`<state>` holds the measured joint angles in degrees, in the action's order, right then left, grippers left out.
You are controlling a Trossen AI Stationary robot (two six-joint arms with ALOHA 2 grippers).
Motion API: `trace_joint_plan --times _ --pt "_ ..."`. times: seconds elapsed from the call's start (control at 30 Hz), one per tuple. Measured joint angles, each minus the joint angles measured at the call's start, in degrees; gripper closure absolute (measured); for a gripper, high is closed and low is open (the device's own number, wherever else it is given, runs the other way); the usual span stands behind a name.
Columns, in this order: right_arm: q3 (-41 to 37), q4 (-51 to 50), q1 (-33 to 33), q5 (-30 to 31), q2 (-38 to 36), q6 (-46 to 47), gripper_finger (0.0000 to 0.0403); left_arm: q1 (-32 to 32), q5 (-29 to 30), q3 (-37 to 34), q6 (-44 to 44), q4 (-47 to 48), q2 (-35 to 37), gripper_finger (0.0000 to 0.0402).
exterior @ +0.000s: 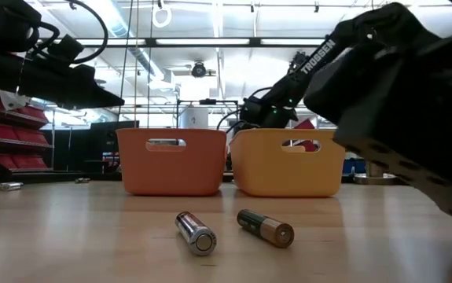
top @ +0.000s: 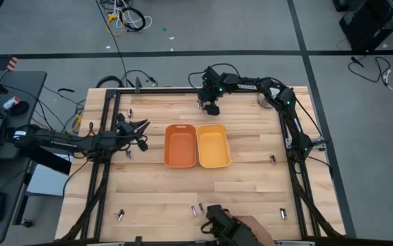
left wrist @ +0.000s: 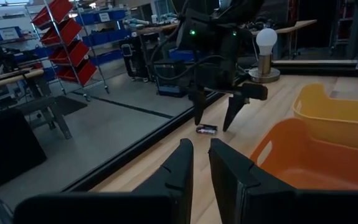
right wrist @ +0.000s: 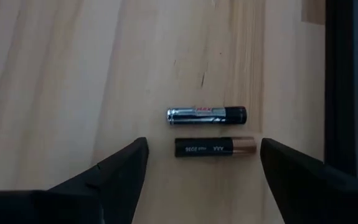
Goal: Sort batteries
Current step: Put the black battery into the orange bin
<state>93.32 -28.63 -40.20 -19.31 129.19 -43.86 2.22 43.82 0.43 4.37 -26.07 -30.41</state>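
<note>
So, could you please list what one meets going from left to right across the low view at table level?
Small battery at the far left → orange tray → silvery battery → dark battery → yellow tray.

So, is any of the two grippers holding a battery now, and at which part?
No, nothing is held. The right gripper is open above two batteries lying on the table. The left gripper is nearly closed, with nothing between its fingers.
</note>
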Motion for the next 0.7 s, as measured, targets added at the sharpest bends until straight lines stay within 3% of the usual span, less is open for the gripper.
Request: trace_joint_plan --times 0.7 --pt "-0.09 0.10 0.00 -2.89 0.11 -0.30 0.0169 0.00 0.29 0.00 0.19 -1.44 0.00 0.0351"
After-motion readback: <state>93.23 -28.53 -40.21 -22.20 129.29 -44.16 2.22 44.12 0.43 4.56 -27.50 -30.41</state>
